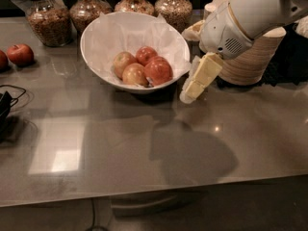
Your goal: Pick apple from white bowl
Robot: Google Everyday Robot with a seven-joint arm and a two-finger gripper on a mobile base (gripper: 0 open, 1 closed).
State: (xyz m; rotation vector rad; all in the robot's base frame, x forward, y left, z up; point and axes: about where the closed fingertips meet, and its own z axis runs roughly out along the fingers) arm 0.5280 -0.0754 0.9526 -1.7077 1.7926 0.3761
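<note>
Four apples sit together in the camera view, low in the large, wide, glossy white bowl lined with crinkled white paper. The one to take is the biggest, a round, glossy red-orange apple on the right of the cluster. It touches a paler yellow-red apple on its left, and a smaller deep-red apple lies just behind it. The cream-coloured claw hangs outside the bowl, just beside its right rim and well above the grey, reflective tabletop, angled down and to the left. It is fully open, and no apple is in it. To do this step well, I judge the claw should first rise above the slanted rim, then travel left until it is over the red-orange apple. It should come down from above, closing across the apple's free sides and not toward its neighbours. The paper lining may snag or lift with the fruit, so a slow, straight lift seems wise. The stack of ribbed off-white paper bowls stands close behind the arm, which leaves little room on that side.
</note>
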